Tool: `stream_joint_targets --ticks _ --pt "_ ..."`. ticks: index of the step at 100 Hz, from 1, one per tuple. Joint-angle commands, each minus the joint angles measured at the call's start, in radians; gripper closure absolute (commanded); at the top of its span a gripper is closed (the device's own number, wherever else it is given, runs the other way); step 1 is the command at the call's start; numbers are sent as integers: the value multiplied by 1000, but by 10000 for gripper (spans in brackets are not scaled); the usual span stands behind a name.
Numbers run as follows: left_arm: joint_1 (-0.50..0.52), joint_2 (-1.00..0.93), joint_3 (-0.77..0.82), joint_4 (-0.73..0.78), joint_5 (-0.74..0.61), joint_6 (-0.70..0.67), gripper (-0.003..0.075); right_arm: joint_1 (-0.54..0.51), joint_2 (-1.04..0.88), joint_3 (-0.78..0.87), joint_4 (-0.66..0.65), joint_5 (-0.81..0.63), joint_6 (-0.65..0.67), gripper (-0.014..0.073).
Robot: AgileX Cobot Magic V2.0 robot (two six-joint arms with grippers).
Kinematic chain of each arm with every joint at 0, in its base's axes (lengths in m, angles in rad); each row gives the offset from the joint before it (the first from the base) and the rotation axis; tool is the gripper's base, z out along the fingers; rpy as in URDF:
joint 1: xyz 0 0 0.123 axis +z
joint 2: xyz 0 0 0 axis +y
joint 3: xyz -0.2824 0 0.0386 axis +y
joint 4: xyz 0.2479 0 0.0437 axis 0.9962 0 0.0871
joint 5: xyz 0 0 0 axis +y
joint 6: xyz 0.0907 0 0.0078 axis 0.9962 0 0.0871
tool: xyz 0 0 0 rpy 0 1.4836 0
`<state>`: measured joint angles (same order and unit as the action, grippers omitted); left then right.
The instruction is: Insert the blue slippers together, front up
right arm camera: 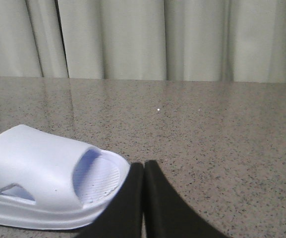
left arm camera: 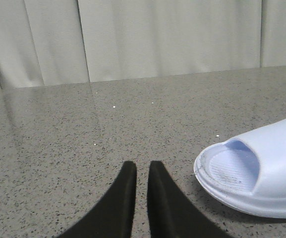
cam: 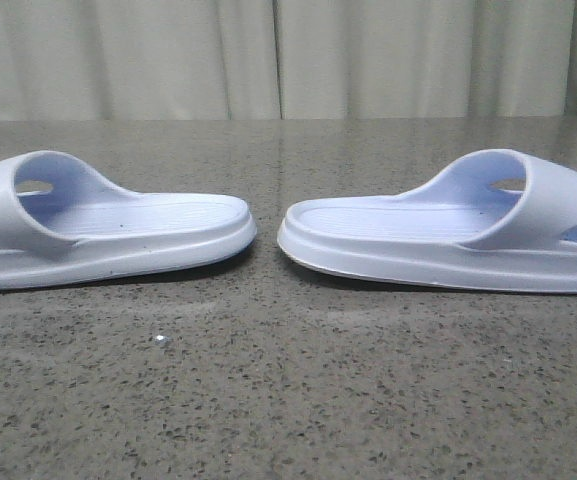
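The two blue slippers lie sole-down on the speckled table, side-on in the front view, with their strapless ends almost touching at the centre. The left slipper [cam: 118, 235] has its strap at the far left, the right slipper [cam: 438, 240] at the far right. Neither gripper shows in the front view. My left gripper [left arm camera: 142, 166] is shut to a narrow slit with nothing in it, and the left slipper's [left arm camera: 266, 168] rounded end lies apart beside it. My right gripper [right arm camera: 144, 166] is shut and empty, close beside the right slipper's [right arm camera: 38, 173] rounded end.
The grey speckled tabletop [cam: 288, 400] stretches in front of and behind the slippers. A pale pleated curtain [cam: 288, 60] hangs along the far edge of the table. No other objects are in view.
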<state>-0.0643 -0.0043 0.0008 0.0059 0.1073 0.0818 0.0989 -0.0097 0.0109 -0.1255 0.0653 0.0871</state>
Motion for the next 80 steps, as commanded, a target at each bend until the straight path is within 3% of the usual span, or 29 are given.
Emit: stream_joint_targets --ticks 1,80 --pt "2 -29 10 -6 -81 -11 704 -4 -22 20 -2 -81 -4 701" --pt "2 -29 10 -6 -81 -11 704 -4 -22 20 -2 -155 -4 701"
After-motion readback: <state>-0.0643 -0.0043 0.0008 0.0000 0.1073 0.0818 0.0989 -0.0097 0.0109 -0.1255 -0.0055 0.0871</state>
